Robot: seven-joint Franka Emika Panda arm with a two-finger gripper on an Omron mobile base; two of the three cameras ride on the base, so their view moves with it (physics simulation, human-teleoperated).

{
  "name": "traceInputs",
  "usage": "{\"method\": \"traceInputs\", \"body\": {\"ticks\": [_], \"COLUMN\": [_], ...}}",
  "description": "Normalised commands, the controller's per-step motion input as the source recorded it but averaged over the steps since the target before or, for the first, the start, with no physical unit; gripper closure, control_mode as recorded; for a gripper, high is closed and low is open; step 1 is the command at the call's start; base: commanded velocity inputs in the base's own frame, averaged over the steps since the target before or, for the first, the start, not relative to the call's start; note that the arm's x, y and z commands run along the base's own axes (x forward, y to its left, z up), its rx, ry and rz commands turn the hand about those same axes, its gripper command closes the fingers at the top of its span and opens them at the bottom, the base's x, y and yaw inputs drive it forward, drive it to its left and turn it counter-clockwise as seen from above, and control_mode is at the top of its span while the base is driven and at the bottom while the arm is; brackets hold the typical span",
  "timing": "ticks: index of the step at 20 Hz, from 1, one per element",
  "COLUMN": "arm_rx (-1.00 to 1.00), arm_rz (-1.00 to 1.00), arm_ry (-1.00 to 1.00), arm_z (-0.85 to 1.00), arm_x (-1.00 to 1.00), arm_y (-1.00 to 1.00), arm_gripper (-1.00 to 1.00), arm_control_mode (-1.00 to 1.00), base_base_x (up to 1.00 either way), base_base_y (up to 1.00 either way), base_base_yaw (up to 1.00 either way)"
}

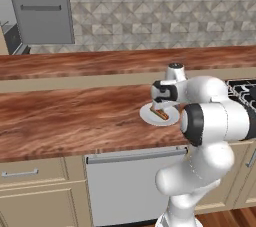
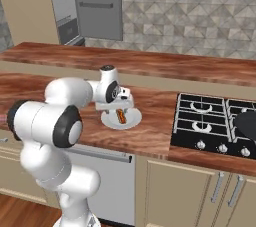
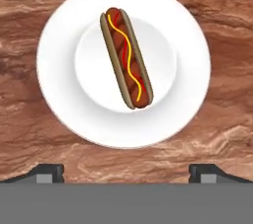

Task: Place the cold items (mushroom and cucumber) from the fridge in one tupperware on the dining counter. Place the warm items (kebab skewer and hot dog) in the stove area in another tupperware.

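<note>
Claw (image 3: 126,171) spread wide above the plate (image 3: 59,94) on the wooden bench (image 3: 29,16). Hot dog (image 3: 126,57) lying mid-plate, running 11 to 5 o'clock. Risk: fingers descending misaligned, nudging it off or clipping the rim.

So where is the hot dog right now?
The orange-red hot dog in its tan bun lies in the middle of a round white plate on the reddish-brown wood counter, left of the black stove, directly under the open tool.
</note>
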Motion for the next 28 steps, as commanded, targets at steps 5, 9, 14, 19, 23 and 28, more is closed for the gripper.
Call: {"method": "traceInputs", "body": {"ticks": [5,9,14,19,23,28], "arm_rx": [-0.02,-0.09,-0.07,0.00,0.00,0.00], "arm_rz": [0.13,0.05,0.01,0.00,0.00,0.00], "arm_ry": [0.00,0.07,0.05,0.00,0.00,0.00], "arm_z": [-0.44,-0.54,-0.69,-0.43,-0.16,-0.16], "arm_x": [0.59,0.46,0.49,0.21,0.00,0.00], "arm_y": [0.09,0.07,-0.02,0.00,0.00,0.00], "arm_gripper": [-1.00,-1.00,-1.00,-1.00,-1.00,1.00], "arm_control_mode": [-1.00,-1.00,-1.00,-1.00,-1.00,-1.00], "base_base_x": [0.00,0.00,0.00,0.00,0.00,0.00], "base_base_y": [0.00,0.00,0.00,0.00,0.00,0.00], "base_base_yaw": [0.00,0.00,0.00,0.00,0.00,0.00]}}
